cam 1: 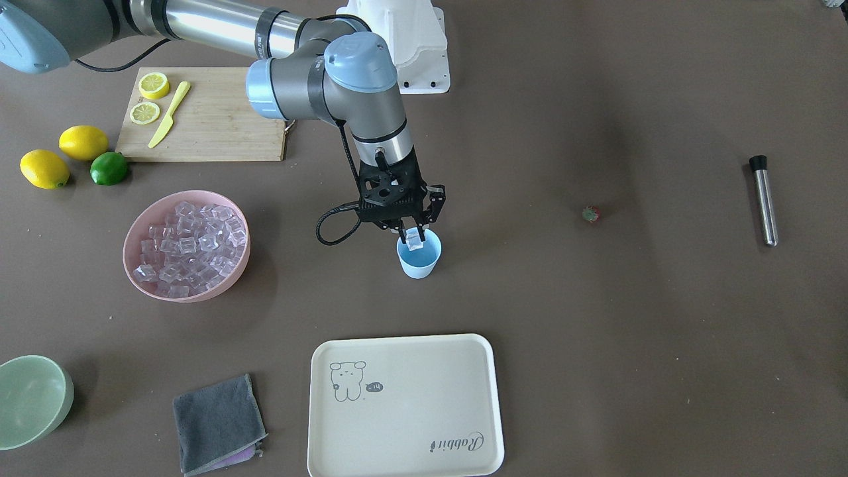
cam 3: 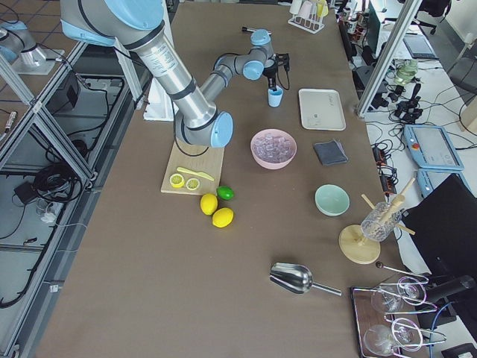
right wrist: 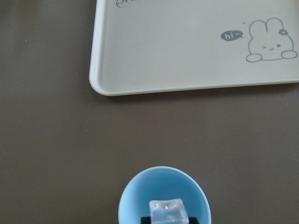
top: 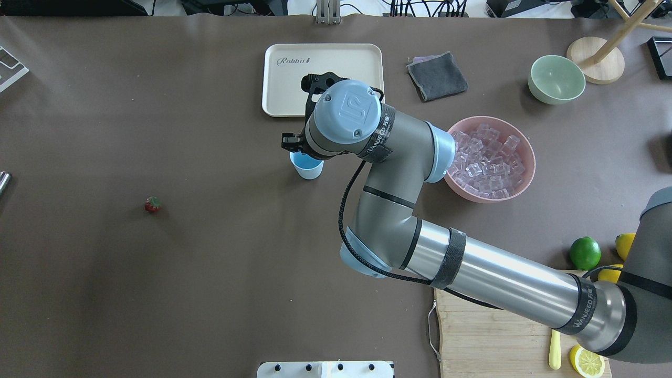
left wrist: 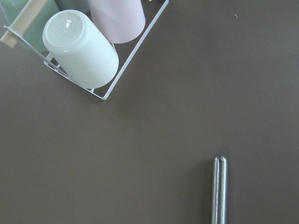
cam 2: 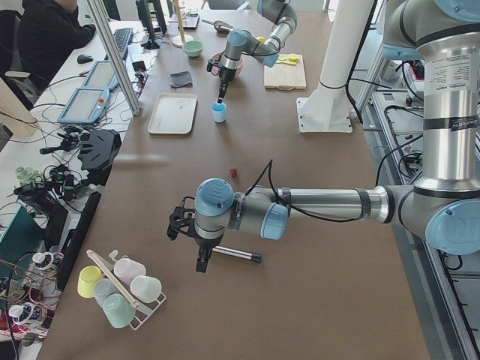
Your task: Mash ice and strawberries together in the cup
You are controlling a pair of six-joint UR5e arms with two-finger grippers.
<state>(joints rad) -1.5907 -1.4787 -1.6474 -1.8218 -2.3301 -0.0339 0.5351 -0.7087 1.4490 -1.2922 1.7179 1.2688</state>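
The light blue cup [cam 1: 419, 260] stands upright mid-table, behind the tray. My right gripper [cam 1: 412, 235] hangs over its rim, letting go of one clear ice cube [right wrist: 167, 211] that sits just inside the cup's [right wrist: 163, 196] mouth. More ice [cam 1: 189, 246] fills the pink bowl [cam 1: 132, 232] beside that arm. A small red strawberry [cam 1: 591, 213] lies alone on the mat, far from the cup. My left gripper [cam 2: 201, 262] hovers near a steel muddler [left wrist: 218, 189]; only the left side view shows it, empty, so I cannot tell whether it is open or closed.
A cream tray [cam 1: 404, 457], a grey cloth [cam 1: 218, 424] and a pale green bowl [cam 1: 33, 401] sit along the operators' side. A cutting board [cam 1: 218, 132] with lemon slices and a yellow knife, two lemons and a lime lie behind the pink bowl. A rack of cups [left wrist: 81, 51] stands near the muddler.
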